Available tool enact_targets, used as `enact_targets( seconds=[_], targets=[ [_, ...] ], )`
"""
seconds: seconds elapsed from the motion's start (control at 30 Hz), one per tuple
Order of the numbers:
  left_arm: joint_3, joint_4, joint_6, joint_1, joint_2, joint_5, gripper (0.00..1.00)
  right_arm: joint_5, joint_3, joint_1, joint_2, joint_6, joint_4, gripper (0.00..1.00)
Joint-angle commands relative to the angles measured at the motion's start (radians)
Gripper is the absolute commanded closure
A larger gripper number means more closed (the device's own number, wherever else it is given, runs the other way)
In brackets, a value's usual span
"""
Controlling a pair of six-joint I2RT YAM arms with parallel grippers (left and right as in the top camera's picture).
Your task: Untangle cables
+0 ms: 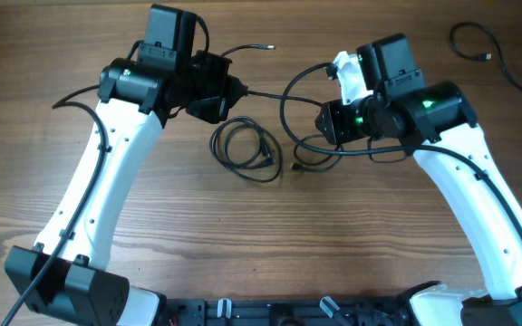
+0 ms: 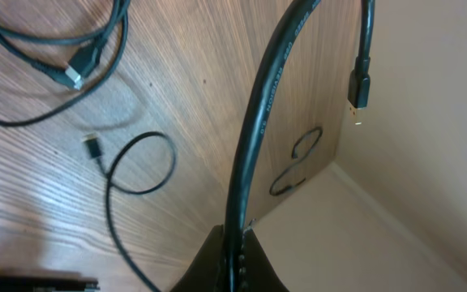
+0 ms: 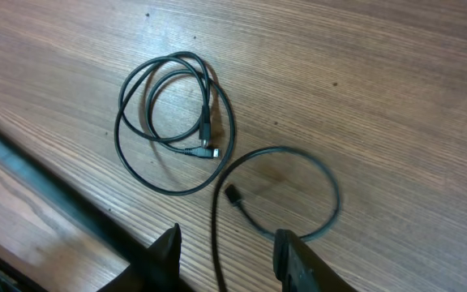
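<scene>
Cables (image 1: pixel 247 149) coiled loose on table (image 1: pixel 243 235); left gripper (image 2: pixel 233 243) clamped on one cable (image 2: pixel 254 138); right gripper (image 3: pixel 227 251) part open, straddling another.

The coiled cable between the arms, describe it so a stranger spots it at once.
On the wooden table, look midway between the left arm and the right arm. The coiled cable lies flat there. Unlike the loose open cords nearby, it is wound in a double loop.

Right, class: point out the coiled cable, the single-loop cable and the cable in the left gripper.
coiled cable (image 3: pixel 206 150), right wrist view, plug end.
single-loop cable (image 3: pixel 233 195), right wrist view, plug end.
gripped cable (image 2: pixel 250 150), left wrist view, arched strand.
</scene>
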Motion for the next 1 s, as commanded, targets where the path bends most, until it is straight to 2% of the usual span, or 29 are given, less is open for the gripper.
enact_targets(
  seconds=[0.0, 0.07, 0.1, 0.43, 0.53, 0.57, 0.67, 0.7, 0.73, 0.77, 0.8, 0.83, 0.97],
  targets=[
    [0.014, 0.000, -0.008, 0.004, 0.000, -0.042, 0.96, -0.002, 0.042, 0.004, -0.023, -0.003, 0.012, 0.61],
    [0.014, 0.000, -0.009, 0.003, 0.002, -0.042, 0.96, -0.002, 0.042, 0.004, -0.027, -0.007, 0.008, 0.70],
    [0.014, 0.000, -0.009, 0.003, 0.002, -0.042, 0.96, -0.002, 0.042, 0.004, -0.027, -0.024, -0.002, 0.71],
    [0.014, 0.005, -0.009, 0.004, 0.002, 0.030, 0.96, -0.001, 0.041, 0.004, -0.027, -0.029, -0.014, 0.75],
    [0.014, 0.005, -0.009, 0.004, 0.002, 0.030, 0.96, -0.001, 0.041, 0.004, -0.027, -0.028, -0.013, 0.86],
    [0.014, 0.005, -0.009, 0.004, 0.002, 0.030, 0.96, -0.001, 0.041, 0.004, -0.027, -0.028, -0.012, 0.96],
    [0.014, 0.005, -0.008, 0.004, 0.002, 0.029, 0.96, 0.000, 0.041, 0.004, -0.027, 0.005, 0.006, 0.96],
    [0.014, 0.004, -0.008, 0.004, 0.002, 0.029, 0.92, 0.001, 0.041, 0.000, -0.028, 0.035, 0.024, 0.95],
    [0.014, 0.004, -0.003, 0.003, 0.002, 0.029, 0.71, 0.008, 0.041, -0.010, -0.031, 0.091, 0.048, 0.96],
    [0.014, 0.004, 0.015, 0.003, 0.002, 0.025, 0.45, 0.011, 0.041, -0.028, -0.035, 0.144, 0.073, 0.96],
    [0.014, 0.004, 0.034, 0.003, 0.002, 0.025, 0.13, 0.011, 0.041, -0.050, -0.041, 0.179, 0.098, 0.96],
    [0.014, 0.004, 0.067, 0.003, 0.002, 0.025, 0.00, 0.012, 0.041, -0.071, -0.044, 0.194, 0.121, 0.96],
    [0.014, 0.003, 0.173, 0.003, 0.002, 0.025, 0.00, 0.014, 0.041, -0.239, -0.057, 0.319, 0.239, 0.96]
  ],
)
